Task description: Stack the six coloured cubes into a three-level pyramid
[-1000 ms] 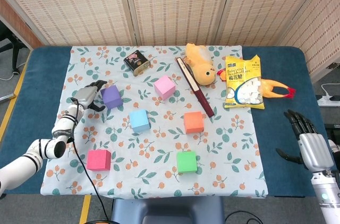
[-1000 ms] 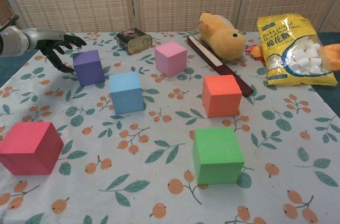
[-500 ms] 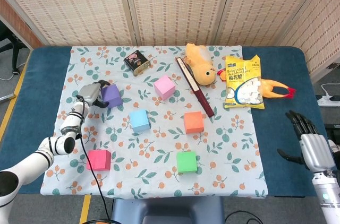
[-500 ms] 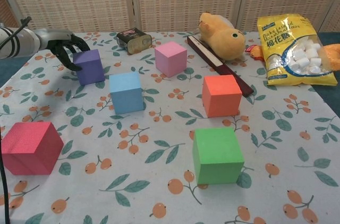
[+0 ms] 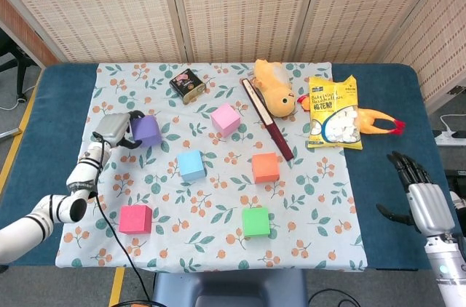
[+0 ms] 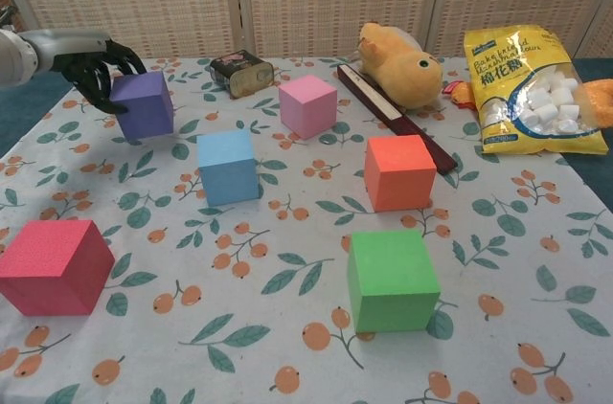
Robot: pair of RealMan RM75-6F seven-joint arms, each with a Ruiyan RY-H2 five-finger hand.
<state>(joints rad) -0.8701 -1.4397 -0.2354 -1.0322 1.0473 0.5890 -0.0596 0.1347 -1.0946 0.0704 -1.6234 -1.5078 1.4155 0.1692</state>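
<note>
left hand (image 6: 94,71) gripped the purple cube (image 6: 143,105), its dark fingers (image 6: 123,57) curled over the cube's top and far-left edge. in the chest view the cube hung tilted and looked lifted just clear of the floral cloth (image 6: 287,347), with a shadow under it; in the head view the same hand (image 5: 116,127) sat directly left of the cube (image 5: 145,129), at the cloth's left side.

nearest the purple cube, the blue cube (image 6: 228,167) stood flat on the cloth, below and to its right. the pink cube (image 6: 307,105) stood farther right, toward the back. the orange cube (image 6: 399,171) stood to the right of the blue one, with the green cube (image 6: 392,280) nearer the front edge. the red cube (image 6: 55,266) stood alone at the front left. all five stood apart from one another, none stacked.

at the back of the cloth sat a small dark tin (image 6: 240,72), a long dark-red stick (image 6: 395,116), a yellow plush duck (image 6: 398,63) just beside it, and a bag of white sweets (image 6: 527,88).

right hand (image 5: 420,196) showed only in the head view, over the blue table (image 5: 386,169) off the cloth's right edge, well apart from every cube, fingers spread and holding nothing.
</note>
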